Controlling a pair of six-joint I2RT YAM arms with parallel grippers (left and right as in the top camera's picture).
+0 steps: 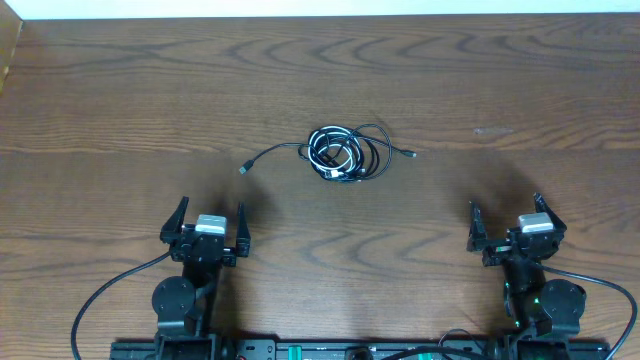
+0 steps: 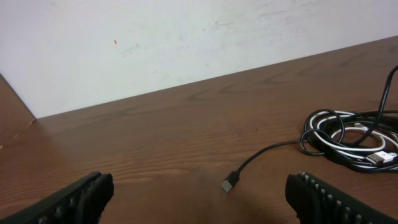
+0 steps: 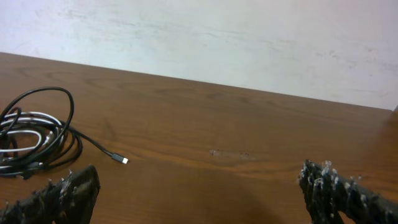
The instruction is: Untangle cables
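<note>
The cables (image 1: 340, 153) lie in one tangled coil at mid-table, a black cord wound with a white one. One black end with a flat plug (image 1: 244, 168) trails left; another small plug (image 1: 411, 153) trails right. In the left wrist view the coil (image 2: 348, 140) sits at the right and the flat plug (image 2: 230, 183) lies ahead of the fingers. In the right wrist view the coil (image 3: 34, 134) is at the left with its small plug (image 3: 120, 160). My left gripper (image 1: 207, 226) and right gripper (image 1: 516, 220) are both open and hold nothing, near the front edge.
The wooden table (image 1: 120, 100) ends at a white wall (image 2: 186, 37) at the back. Thick black arm wires (image 1: 100, 295) loop beside the arm bases at the front edge. A pale scuff (image 3: 227, 154) marks the wood in the right wrist view.
</note>
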